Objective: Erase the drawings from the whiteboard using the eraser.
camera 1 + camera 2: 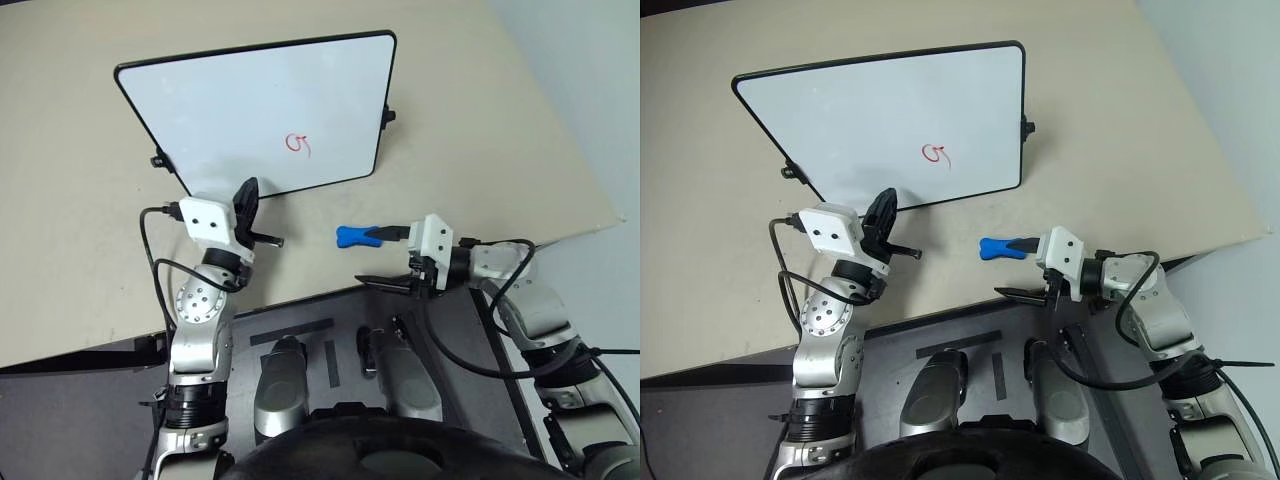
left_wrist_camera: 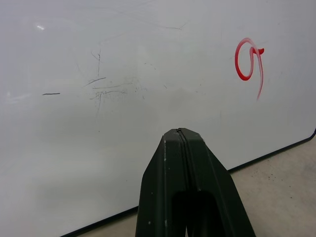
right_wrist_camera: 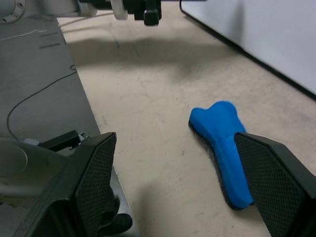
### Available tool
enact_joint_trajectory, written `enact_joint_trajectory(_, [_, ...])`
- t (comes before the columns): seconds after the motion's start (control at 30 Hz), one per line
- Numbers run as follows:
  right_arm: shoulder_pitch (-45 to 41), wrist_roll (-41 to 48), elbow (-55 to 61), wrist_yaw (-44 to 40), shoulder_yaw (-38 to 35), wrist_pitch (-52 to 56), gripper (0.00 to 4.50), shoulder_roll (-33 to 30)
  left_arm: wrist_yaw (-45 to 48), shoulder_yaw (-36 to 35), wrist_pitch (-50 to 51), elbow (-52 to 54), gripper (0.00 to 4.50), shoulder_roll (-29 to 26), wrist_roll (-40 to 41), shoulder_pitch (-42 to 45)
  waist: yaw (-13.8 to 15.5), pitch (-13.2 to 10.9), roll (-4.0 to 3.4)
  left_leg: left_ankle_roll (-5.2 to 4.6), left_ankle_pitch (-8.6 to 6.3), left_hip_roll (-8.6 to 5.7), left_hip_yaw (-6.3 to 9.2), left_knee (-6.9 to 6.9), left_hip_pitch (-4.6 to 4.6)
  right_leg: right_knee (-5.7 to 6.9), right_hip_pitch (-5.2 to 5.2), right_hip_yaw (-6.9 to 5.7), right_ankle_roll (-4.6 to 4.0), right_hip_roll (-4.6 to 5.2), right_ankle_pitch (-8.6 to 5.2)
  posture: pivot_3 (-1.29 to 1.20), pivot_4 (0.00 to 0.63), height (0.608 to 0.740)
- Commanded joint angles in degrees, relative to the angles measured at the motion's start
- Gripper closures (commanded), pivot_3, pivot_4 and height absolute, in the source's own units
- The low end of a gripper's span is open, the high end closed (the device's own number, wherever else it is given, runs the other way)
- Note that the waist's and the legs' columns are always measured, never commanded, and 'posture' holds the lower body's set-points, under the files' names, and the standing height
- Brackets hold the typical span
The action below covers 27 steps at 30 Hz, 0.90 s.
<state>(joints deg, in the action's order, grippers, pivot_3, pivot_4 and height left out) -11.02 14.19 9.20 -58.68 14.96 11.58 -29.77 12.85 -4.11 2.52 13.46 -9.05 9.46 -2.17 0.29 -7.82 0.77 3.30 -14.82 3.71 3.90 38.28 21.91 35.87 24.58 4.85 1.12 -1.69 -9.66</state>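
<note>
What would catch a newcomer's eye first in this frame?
Probably the small red scribble near the lower middle of the big whiteboard, which stands tilted up on the beige table. Next, the bright blue eraser on the table just in front of the board's near right corner, with the right gripper open wide beside it. The left gripper, shut, points at the board's near edge.
</note>
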Motion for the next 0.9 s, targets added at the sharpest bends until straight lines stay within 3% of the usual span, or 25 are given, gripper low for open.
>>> enact_joint_trajectory(0.03, [-2.57,-0.28,-2.54,-0.6,0.33,-1.92,0.48,1.22,-0.46,-0.18,-1.55,0.74,4.5,0.26,-0.35,0.28,0.01,0.0,0.0,0.0,0.0,0.0,0.02,0.0,0.0,0.0,0.0,0.0,0.0,0.0,0.0,0.0,0.15,0.74])
enact_joint_trajectory(0.43, [-6.5,-3.47,-12.6,0.28,0.88,-7.46,0.48,3.68,-1.55,-0.29,-2.64,0.59,4.5,0.63,-0.68,0.35,0.02,0.0,0.0,0.01,-0.05,0.05,0.13,-0.02,0.0,0.01,0.03,0.02,-0.56,0.06,0.34,0.0,0.15,0.74])
enact_joint_trajectory(0.53, [-6.8,-4.35,-14.06,0.89,0.8,-8.77,1.04,4.03,-1.65,-0.29,-2.71,0.48,4.5,0.62,-0.72,0.48,0.02,0.0,0.0,0.0,-0.05,0.06,0.14,-0.01,-0.02,0.01,0.02,0.02,-0.58,0.07,0.35,0.0,0.15,0.74])
enact_joint_trajectory(0.83, [-7.3,-5.23,-16.22,2.43,0.25,-11.39,4.2,4.61,-1.7,-0.3,-2.93,0.02,4.5,0.4,-0.73,1.02,0.02,0.0,0.0,0.0,-0.06,0.07,0.18,-0.01,-0.04,0.01,0.0,0.02,-0.58,0.08,0.36,0.0,0.15,0.74])
enact_joint_trajectory(0.9, [-7.54,-5.28,-16.28,2.52,0.09,-11.72,4.46,4.73,-1.64,-0.41,-2.95,-0.14,4.5,0.3,-0.7,1.2,0.02,0.0,0.0,0.01,-0.06,0.07,0.17,-0.01,-0.03,0.01,0.01,0.02,-0.59,0.08,0.36,0.0,0.15,0.74])
